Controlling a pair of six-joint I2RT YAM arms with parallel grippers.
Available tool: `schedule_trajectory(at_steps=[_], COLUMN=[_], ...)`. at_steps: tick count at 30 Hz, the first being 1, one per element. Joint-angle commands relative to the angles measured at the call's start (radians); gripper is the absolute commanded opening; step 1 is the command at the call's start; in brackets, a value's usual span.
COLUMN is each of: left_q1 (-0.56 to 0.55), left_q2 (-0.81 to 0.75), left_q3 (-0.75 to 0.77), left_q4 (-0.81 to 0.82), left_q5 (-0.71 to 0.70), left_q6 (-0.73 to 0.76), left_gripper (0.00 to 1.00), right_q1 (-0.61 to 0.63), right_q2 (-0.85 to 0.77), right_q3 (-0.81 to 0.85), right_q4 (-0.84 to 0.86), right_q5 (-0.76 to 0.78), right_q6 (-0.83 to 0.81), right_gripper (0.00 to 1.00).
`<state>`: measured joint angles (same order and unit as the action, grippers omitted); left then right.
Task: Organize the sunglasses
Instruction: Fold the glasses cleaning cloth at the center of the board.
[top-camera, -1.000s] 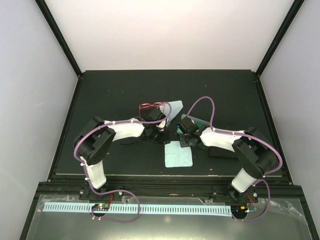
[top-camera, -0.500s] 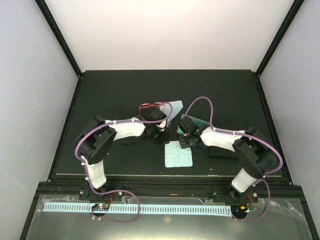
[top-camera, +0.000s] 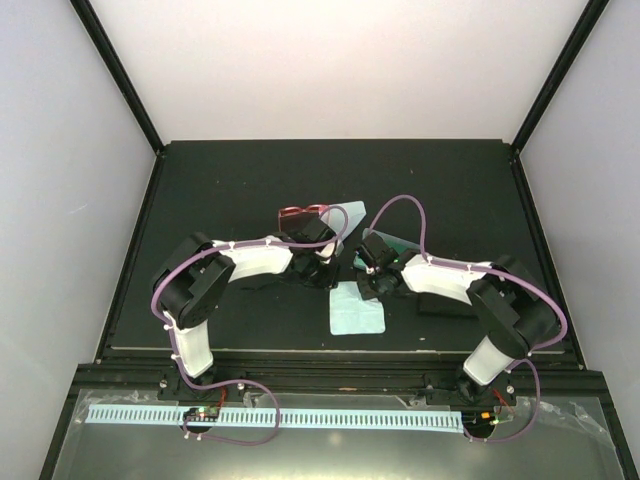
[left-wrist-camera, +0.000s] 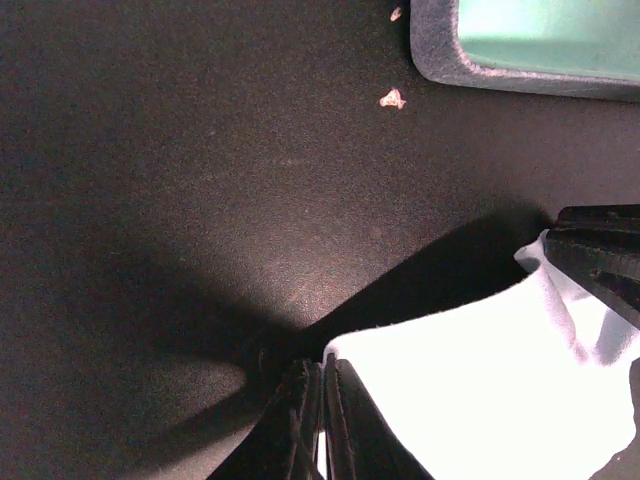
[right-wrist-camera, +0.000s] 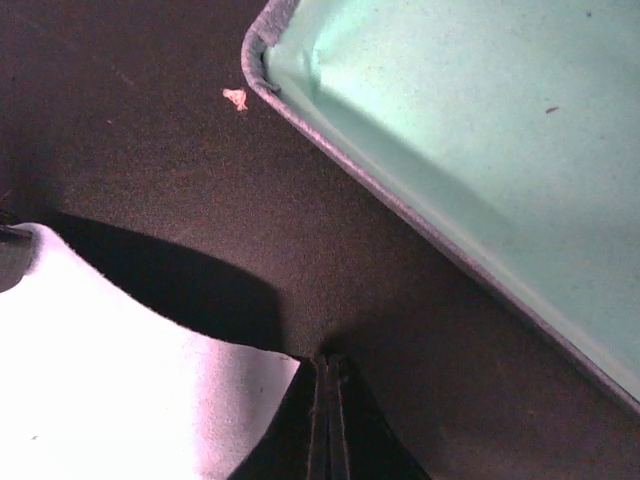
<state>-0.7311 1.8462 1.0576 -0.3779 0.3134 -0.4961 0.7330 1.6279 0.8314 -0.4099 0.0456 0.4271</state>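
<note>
The red-framed sunglasses (top-camera: 300, 212) lie on the mat behind my left wrist. The black pair is out of view. My left gripper (top-camera: 331, 280) is shut on the far left corner of a light blue cleaning cloth (top-camera: 357, 310); its own view shows the shut gripper (left-wrist-camera: 322, 378) pinching the bright cloth (left-wrist-camera: 480, 400). My right gripper (top-camera: 366, 286) is shut on the cloth's far right corner, and its own view shows that gripper (right-wrist-camera: 328, 368) at the edge of the cloth (right-wrist-camera: 130, 390). The cloth's far edge is lifted and casts a shadow.
An open case with a teal lining (top-camera: 397, 245) lies just behind the right gripper, also in the left wrist view (left-wrist-camera: 540, 35) and the right wrist view (right-wrist-camera: 480, 140). A second cloth (top-camera: 352, 214) lies beside the red sunglasses. A black case (top-camera: 445, 305) lies under the right arm.
Both wrists have shifted only slightly. Both grippers stay at the far edge of the cloth, which keeps its place.
</note>
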Motion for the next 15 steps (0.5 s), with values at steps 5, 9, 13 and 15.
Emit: schedule_trajectory(at_steps=[5,9,13,15], left_q1=[-0.014,-0.015,-0.015,-0.014], left_q2=[-0.042,-0.095,-0.126,-0.141], left_q3=[-0.029,-0.040,-0.062,-0.075], left_q4=[-0.031,-0.009,0.014,0.026], left_q5=[-0.030,-0.001,0.042,0.057], left_q6=[0.008,0.013,0.012,0.009], left_gripper=[0.01,0.02,0.02,0.01], right_q1=[-0.002,-0.002,-0.001,-0.001], right_q2=[-0.085,-0.140,-0.186,-0.199], right_q3=[-0.025,-0.024,-0.033,-0.038], right_q4=[-0.032,-0.059,-0.071,-0.073], right_q5=[-0.007,-0.004,-0.016,-0.021], right_q6=[0.040,0.046,0.051,0.053], right_gripper=[0.01,0.01,0.01,0.01])
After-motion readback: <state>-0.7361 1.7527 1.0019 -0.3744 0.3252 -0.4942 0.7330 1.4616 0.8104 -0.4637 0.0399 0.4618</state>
